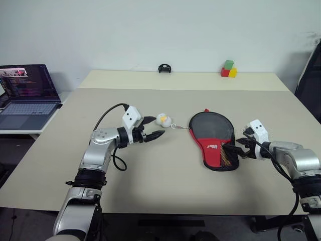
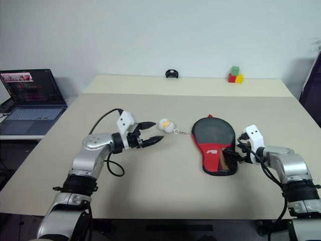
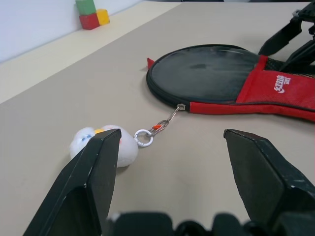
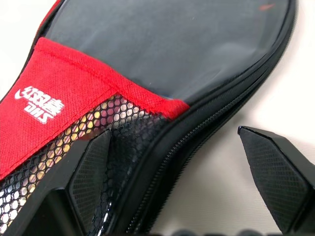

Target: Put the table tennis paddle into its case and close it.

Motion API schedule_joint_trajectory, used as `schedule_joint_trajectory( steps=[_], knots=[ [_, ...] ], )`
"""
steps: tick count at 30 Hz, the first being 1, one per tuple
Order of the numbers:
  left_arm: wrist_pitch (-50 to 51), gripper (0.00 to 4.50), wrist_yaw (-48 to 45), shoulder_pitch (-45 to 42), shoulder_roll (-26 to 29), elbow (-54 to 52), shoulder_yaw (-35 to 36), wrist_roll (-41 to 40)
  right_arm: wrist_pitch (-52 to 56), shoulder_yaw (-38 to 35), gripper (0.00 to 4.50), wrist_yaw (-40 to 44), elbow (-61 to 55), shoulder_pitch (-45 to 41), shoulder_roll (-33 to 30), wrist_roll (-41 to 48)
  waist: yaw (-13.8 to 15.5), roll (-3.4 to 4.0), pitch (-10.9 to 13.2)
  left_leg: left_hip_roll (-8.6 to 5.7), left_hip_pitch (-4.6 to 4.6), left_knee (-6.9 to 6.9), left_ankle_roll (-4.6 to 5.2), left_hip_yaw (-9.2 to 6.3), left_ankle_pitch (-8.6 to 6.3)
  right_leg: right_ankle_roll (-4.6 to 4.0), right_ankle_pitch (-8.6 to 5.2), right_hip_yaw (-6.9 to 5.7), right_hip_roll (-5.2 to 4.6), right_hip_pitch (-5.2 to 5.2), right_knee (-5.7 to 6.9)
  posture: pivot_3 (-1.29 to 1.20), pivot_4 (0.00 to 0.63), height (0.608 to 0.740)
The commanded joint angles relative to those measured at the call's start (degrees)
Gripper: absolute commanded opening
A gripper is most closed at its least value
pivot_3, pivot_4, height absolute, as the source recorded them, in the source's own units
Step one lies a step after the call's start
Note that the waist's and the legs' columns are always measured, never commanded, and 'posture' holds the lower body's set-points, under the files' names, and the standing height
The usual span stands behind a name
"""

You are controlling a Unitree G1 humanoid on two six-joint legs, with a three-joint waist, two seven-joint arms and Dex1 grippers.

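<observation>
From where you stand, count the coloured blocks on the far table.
3, clustered at the far right edge: a green block on top, a red block and a yellow block beneath. Others may be hidden behind.

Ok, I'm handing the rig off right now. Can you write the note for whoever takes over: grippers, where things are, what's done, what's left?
Left gripper: open, holding nothing, just short of the white ball charm.
Right gripper: open, at the handle end of the case, one finger over the mesh, no grip.
Case: flat on the table, charm clipped to the zipper at the round end.
Paddle: striped handle seems visible through the mesh, so probably inside.
Done: paddle probably in, but the zipper is still open.
Left: close the zipper and check the handle end, which the frames do not show fully.
</observation>
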Motion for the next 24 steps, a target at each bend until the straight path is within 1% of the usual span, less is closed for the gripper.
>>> schedule_joint_trajectory(
  steps=[1,2,4,6,8,10,14,15,20,24],
  knots=[
    [0.3,3.66,0.2,-0.3,1.1,-2.7,0.5,-1.4,0.9,2.2,4.11,2.1,0.4,-0.3,1.2,-0.8,-0.1,0.00,0.0,0.00,0.01,0.00,0.00,0.00,0.00,0.00,0.00,-0.01,0.00,0.00,0.01,0.00,0.150,0.740],
    [0.4,3.66,0.2,-0.3,1.2,-2.8,0.5,-1.4,1.2,2.3,3.93,2.2,0.4,-0.3,1.6,-0.9,-0.1,0.00,0.0,0.01,0.01,0.00,0.00,-0.01,0.00,0.00,0.00,-0.01,0.01,0.00,0.02,0.00,0.150,0.740],
    [0.5,3.66,0.1,-0.2,1.6,-2.7,0.6,-1.4,1.8,2.4,3.25,1.9,0.8,-0.8,2.5,-1.3,-0.3,-0.02,-0.1,0.01,0.03,0.00,0.00,0.00,0.00,-0.01,0.00,0.00,0.01,0.01,0.03,0.00,0.150,0.740],
    [0.6,3.66,-0.2,0.2,2.2,-2.8,0.6,-1.3,2.5,2.3,2.67,1.7,0.9,-1.1,3.3,-1.6,-0.8,-0.06,-0.1,0.01,0.05,0.00,0.00,0.00,0.00,-0.01,0.00,0.00,0.01,0.02,0.05,0.00,0.150,0.740],
    [0.7,3.66,-0.6,1.0,2.9,-3.2,0.6,-1.4,3.4,1.9,1.95,1.5,0.8,-1.2,3.9,-1.4,-1.1,-0.06,-0.1,0.01,0.13,0.00,0.00,0.01,0.00,-0.02,0.01,0.03,0.01,0.06,0.08,0.00,0.150,0.740],
    [1.1,3.66,-1.4,2.1,3.9,-4.0,0.7,-1.8,4.5,1.4,1.35,1.4,0.3,-1.1,4.2,-0.9,-1.3,-0.06,-0.1,0.01,0.23,-0.01,0.01,0.04,-0.01,-0.02,0.01,0.06,0.01,0.09,0.12,0.00,0.150,0.740],
    [3.7,3.66,-6.4,7.8,7.9,-8.6,1.0,-4.7,8.2,0.2,0.19,1.7,-4.0,0.0,4.5,1.2,-1.4,-0.04,-0.1,0.03,0.35,-0.05,0.01,0.08,-0.01,-0.03,0.00,0.12,0.01,0.10,0.26,0.00,0.150,0.740],
    [4.8,3.66,-7.7,9.4,9.0,-10.1,1.2,-5.9,9.4,0.0,0.01,1.7,-5.7,0.4,4.7,1.8,-1.3,-0.04,-0.1,0.04,0.36,-0.06,0.01,0.07,-0.01,-0.04,-0.01,0.11,0.01,0.10,0.27,0.00,0.150,0.740],
    [9.9,3.66,-12.6,16.4,13.8,-17.0,1.9,-11.0,16.2,-0.3,0.01,0.9,-16.4,3.5,6.6,5.2,-1.3,-0.04,-0.1,0.06,0.29,-0.08,0.02,0.02,-0.02,-0.05,-0.01,0.08,0.01,0.07,0.22,0.00,0.150,0.740],
    [12.7,3.66,-15.2,20.8,17.1,-21.8,1.8,-13.6,21.2,-0.4,0.01,-2.0,-24.3,5.6,10.0,7.7,-1.4,-0.02,-0.1,0.08,0.34,-0.14,0.03,0.04,-0.02,-0.07,-0.03,0.11,0.01,0.05,0.25,0.00,0.150,0.740]
  ],
)
